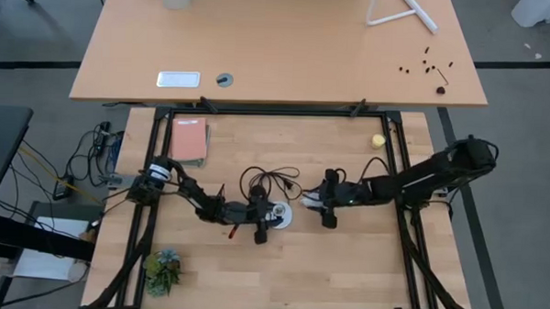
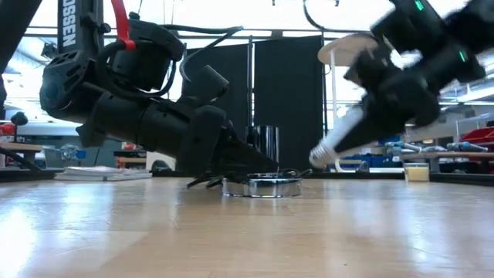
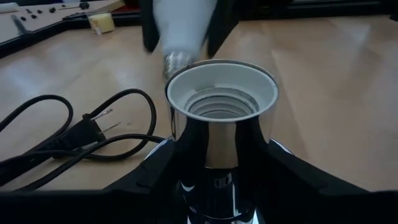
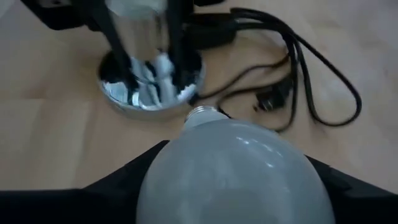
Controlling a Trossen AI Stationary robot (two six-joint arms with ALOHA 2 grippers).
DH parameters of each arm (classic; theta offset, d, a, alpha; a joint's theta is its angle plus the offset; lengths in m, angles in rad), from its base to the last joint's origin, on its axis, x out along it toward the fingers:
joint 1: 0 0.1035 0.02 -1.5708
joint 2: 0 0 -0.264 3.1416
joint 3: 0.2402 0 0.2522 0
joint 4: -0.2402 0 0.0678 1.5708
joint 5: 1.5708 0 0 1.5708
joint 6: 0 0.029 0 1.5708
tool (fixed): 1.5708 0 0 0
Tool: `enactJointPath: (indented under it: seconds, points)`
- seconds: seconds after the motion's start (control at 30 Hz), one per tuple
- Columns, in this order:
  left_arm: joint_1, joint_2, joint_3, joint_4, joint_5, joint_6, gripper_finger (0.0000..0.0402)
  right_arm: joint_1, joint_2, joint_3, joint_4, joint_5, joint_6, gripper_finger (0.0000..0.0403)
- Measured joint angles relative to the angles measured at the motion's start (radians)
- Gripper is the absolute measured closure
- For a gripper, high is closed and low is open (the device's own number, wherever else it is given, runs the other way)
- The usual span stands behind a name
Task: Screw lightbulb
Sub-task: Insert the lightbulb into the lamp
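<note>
The socket (image 3: 221, 93), a chrome tube with a white threaded mouth, stands upright on its shiny round disc (image 2: 262, 185) at the table's middle. My left gripper (image 1: 269, 217) reaches it from the left and is shut on the tube. The white lightbulb (image 2: 343, 139) hangs tilted just right of the socket and above its disc, with my right gripper (image 1: 321, 204) shut on it. In the left wrist view the lightbulb (image 3: 180, 28) shows just beyond the socket's rim, its screw base (image 3: 174, 60) near the mouth but outside it. My left gripper pinches the socket's chrome tube (image 3: 217, 149) between its two fingers (image 3: 152, 177), below the open mouth. It comes nearly level from the table's left. The socket stays upright with its disc on the table. My right gripper pinches the lightbulb's frosted globe (image 4: 168, 180) at its wide part, one finger (image 4: 112, 190) on each side. The fingers slant down from the table's right. The lightbulb is lifted clear and tilted, its screw base (image 2: 318, 158) pointing down toward the socket.
The socket's black cord and plug (image 3: 87, 130) lie in loops behind it (image 1: 269, 182). A reddish book (image 1: 189, 140) lies at the far left, a short yellow cylinder (image 1: 378, 140) at the far right, a small plant (image 1: 164, 268) at the near left.
</note>
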Motion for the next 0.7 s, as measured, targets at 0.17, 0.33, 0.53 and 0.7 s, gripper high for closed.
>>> enactJointPath:
  seconds: [0.17, 0.33, 0.53, 0.7]
  points:
    - [0.013, 0.0, 0.017, -0.005, -0.006, -0.022, 0.0207, 0.0, -0.044, 0.23, -0.36, 0.007, -0.048, 0.0139]
    - [0.033, 0.001, 0.068, -0.011, -0.007, 0.052, 0.0207, -0.001, -0.031, 0.402, -0.523, -0.007, -0.094, 0.0124]
    - [0.054, 0.001, 0.137, -0.082, -0.005, 0.084, 0.0206, -0.001, -0.009, 0.552, -0.68, -0.037, -0.096, 0.0138]
    - [0.055, 0.001, 0.185, -0.198, 0.0, 0.051, 0.0206, -0.001, 0.039, 0.606, -0.736, -0.048, -0.08, 0.0139]
